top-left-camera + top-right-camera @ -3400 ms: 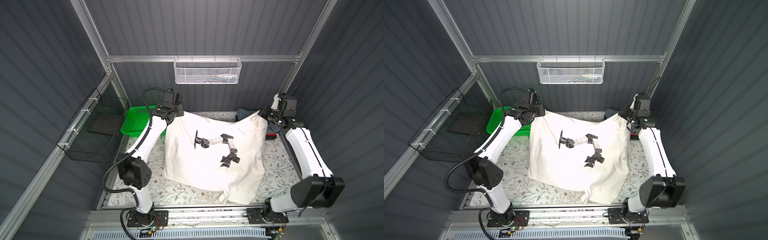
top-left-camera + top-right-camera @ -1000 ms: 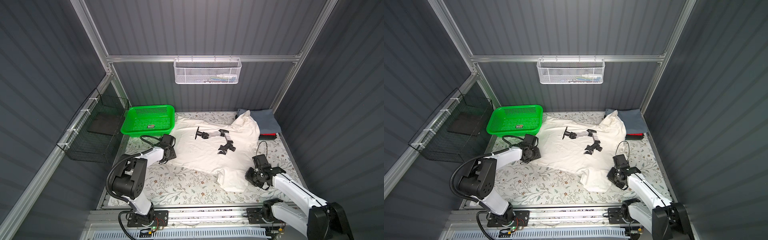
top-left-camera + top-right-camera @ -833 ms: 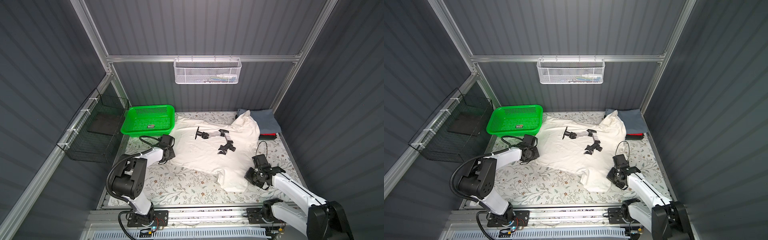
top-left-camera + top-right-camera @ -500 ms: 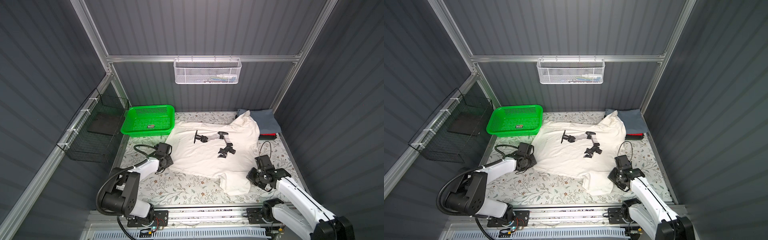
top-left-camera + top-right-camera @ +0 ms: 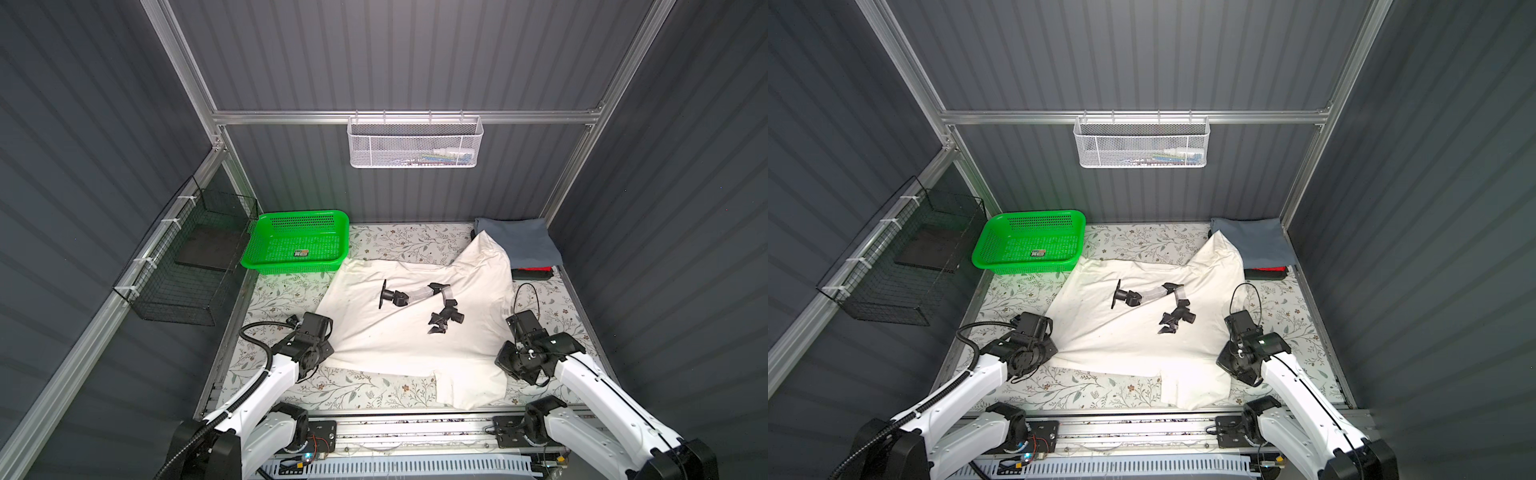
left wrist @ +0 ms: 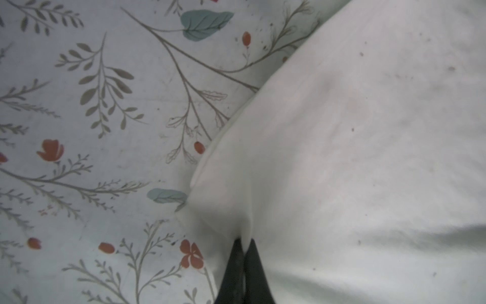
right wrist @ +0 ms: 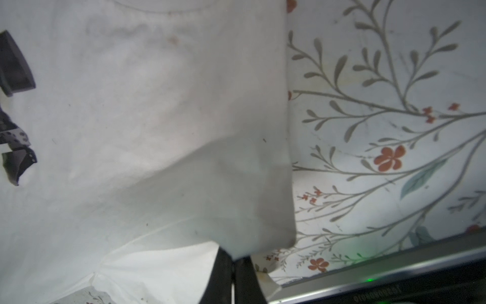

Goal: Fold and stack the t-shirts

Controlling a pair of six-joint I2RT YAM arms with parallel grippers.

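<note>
The cream-white cotton t-shirt with a black and grey robot-arm print (image 5: 415,336) lies spread but wrinkled in the middle of the floral table covering (image 5: 286,291), not yet folded. Its cloth looks thin and soft. The left gripper (image 6: 244,243) has its fingers pressed together on the shirt's left edge, and the right gripper (image 7: 234,259) pinches the right edge. In the back right corner, a folded slate grey-blue t-shirt (image 5: 521,241) rests on a red t-shirt (image 5: 534,273), so I judge the stack is begun and this shirt remains.

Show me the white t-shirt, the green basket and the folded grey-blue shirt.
white t-shirt (image 5: 374,345): a top view, plain cloth below the print.
green basket (image 5: 296,267): a top view, near wall.
grey-blue shirt (image 5: 523,241): a top view, its middle.
</note>
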